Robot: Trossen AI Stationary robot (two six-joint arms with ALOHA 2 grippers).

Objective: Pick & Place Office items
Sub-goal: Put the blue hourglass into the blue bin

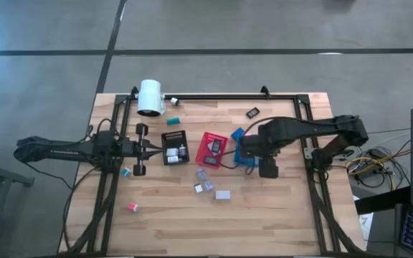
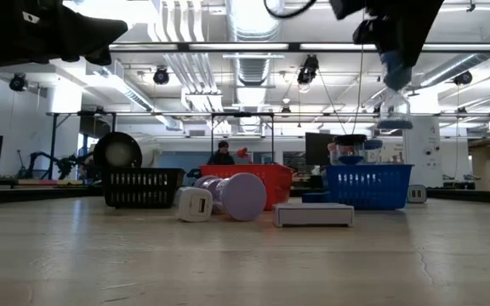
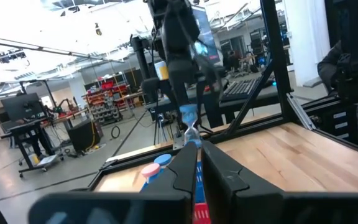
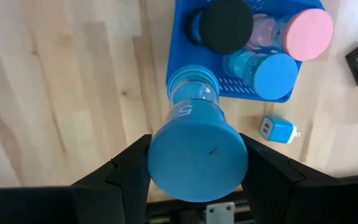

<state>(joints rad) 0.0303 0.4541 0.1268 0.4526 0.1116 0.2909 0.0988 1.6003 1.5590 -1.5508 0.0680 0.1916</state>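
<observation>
My right gripper (image 1: 248, 152) hangs over the blue tray (image 4: 179, 37) and is shut on a clear bottle with a blue cap (image 4: 197, 152). In the low view the bottle (image 2: 394, 106) hangs above the blue tray (image 2: 368, 189). The tray holds bottles with a black cap (image 4: 227, 25), a pink cap (image 4: 309, 30) and a blue cap (image 4: 276, 76), standing upright. My left gripper (image 1: 156, 148) is shut and empty, level above the table just left of the black tray (image 1: 174, 147). Loose white, grey and lavender blocks (image 1: 223, 194) lie on the table in front of the trays. My right gripper pinches the bottle's blue cap (image 4: 166, 168) between its two fingers (image 4: 126, 171), one on each side of the cap. The fingers come from above, pointing down. The bottle hangs upright below them, cap up, lifted clear of the blue tray.
A red tray (image 1: 212, 147) stands between the black and blue trays. A big white cylinder (image 1: 150, 97) lies at the far left. A small blue block (image 4: 275, 129) lies beside the blue tray, a black piece (image 1: 252, 112) farther back, a pink piece (image 1: 132, 207) near left.
</observation>
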